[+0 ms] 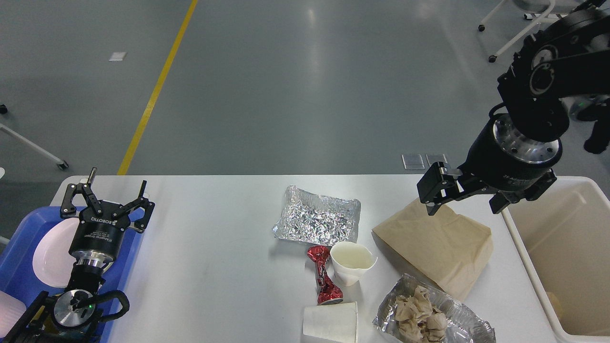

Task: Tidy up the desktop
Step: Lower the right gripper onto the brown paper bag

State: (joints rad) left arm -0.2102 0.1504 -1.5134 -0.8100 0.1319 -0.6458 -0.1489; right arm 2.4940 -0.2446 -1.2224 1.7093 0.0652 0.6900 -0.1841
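Grey floor behind, white tabletop (214, 267) spread across the near view. Left end effector (108, 195) hovers wide open and empty above the blue tray (19, 281); right end effector (464, 200), fingers spread, hangs over the brown bag (433, 245), seemingly lining up a grab.

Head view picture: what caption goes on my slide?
Right gripper, jaws open, hovers over brown paper bag on the littered desktop.

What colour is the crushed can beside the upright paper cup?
The crushed can is shiny red; the head view shows it.
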